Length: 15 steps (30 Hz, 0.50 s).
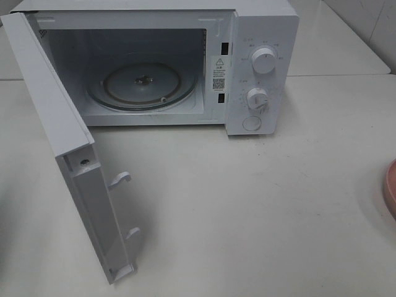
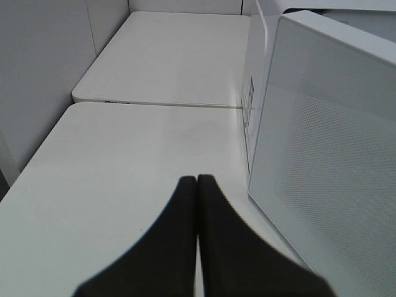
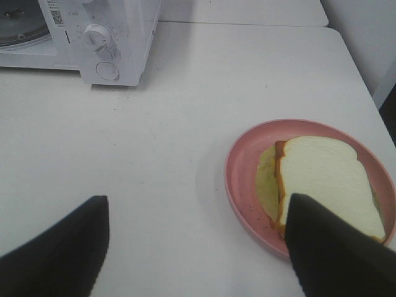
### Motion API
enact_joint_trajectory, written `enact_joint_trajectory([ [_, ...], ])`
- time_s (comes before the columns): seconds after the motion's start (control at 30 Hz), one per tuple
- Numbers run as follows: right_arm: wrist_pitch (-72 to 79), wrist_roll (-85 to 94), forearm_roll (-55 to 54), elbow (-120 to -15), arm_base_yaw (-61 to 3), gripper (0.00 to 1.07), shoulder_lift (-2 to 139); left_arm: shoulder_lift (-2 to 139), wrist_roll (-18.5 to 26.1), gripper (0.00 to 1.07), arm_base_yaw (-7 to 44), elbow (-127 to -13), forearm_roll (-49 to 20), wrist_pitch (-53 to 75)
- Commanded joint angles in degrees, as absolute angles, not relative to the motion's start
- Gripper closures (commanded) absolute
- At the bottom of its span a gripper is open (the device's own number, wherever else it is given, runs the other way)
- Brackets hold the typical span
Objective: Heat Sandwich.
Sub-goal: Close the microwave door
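The sandwich (image 3: 325,176), white bread with a tan crust and a pale yellow-green filling, lies on a round pink plate (image 3: 238,176) in the right wrist view. My right gripper (image 3: 199,198) hovers open above the table beside the plate, and one dark finger (image 3: 334,247) overlaps the sandwich's near corner. The white microwave (image 1: 260,68) stands open, its door (image 1: 74,154) swung out to the left and its glass turntable (image 1: 142,83) bare. My left gripper (image 2: 197,180) is shut with nothing in it, next to the door's outer face (image 2: 328,154). Neither gripper shows in the exterior high view.
Only a sliver of the pink plate (image 1: 391,189) shows at the right edge of the exterior high view. Two knobs (image 1: 263,60) and a round button are on the microwave's right panel. A second white table (image 2: 167,55) adjoins behind.
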State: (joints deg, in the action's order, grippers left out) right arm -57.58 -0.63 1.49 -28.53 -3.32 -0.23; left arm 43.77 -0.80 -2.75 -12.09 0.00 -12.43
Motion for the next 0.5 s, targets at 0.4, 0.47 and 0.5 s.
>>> enact_joint_trajectory([
  [0.4, -57.12, -1.09, 1.55, -28.48, -3.09, 0.32, -1.83, 63.71, -1.66, 1.07, -2.52, -12.09, 4.13, -31.0],
  [0.47, -57.12, -1.09, 1.55, -28.48, -3.09, 0.32, -1.83, 66.29, -3.78, 1.07, -2.52, -12.95, 5.96, -32.43],
  [0.5, -57.12, -1.09, 1.55, -28.48, -3.09, 0.32, -1.83, 67.15, -4.93, 1.07, -2.52, -13.24, 6.53, -33.23],
])
